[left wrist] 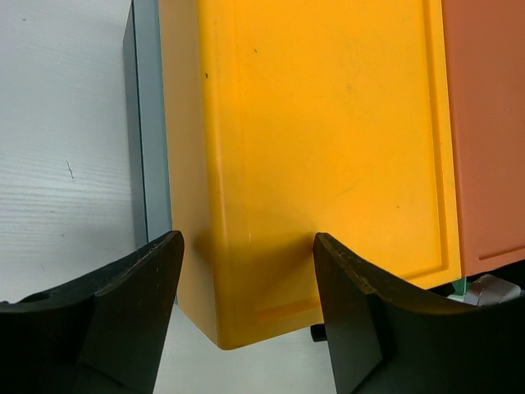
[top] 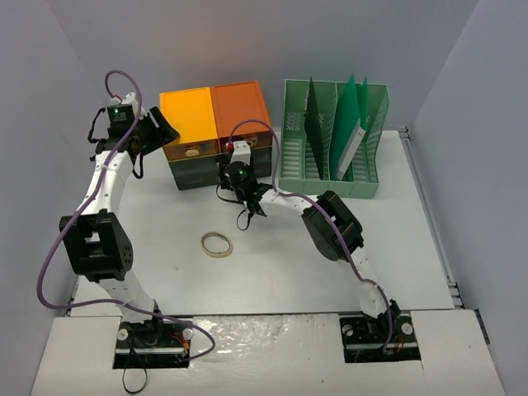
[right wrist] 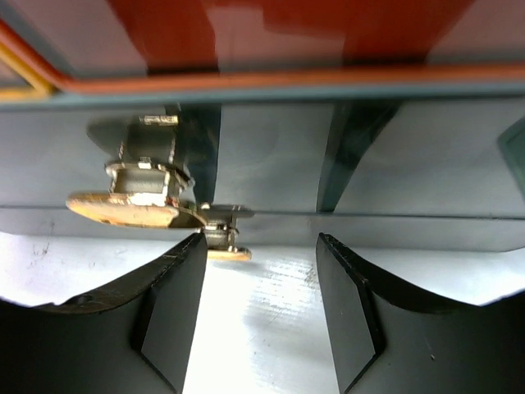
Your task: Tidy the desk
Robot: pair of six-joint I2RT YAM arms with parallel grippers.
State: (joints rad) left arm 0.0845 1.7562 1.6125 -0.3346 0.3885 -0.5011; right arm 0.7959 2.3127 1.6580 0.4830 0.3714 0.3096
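Off-white and matte, the tabletop fills most of my overhead view, and both arms are bolted at its near edge. At the far side stands a dark drawer unit with a yellow lid and an orange lid side by side. Just right of it sits a green slotted file rack holding a few green sheets, some upright and some leaning.

My left arm reaches up the left side to the yellow lid. Its wrist camera shows the left claw released, with fingers spread and nothing between them. They frame the lid's near left corner. I cannot tell whether the fingers touch the lid.

My right arm bends across the middle and faces the drawer unit's front, low to the tabletop. The right claw is also released and holds nothing. Through its gap I see bare tabletop and the unit's grey front under the orange rim.

A ring of tape lies flat on the open tabletop, near the right arm's wrist and apart from both claws.

Smallest is a metal knob with a wood-coloured face on the drawer front, just left of the right claw's left finger.
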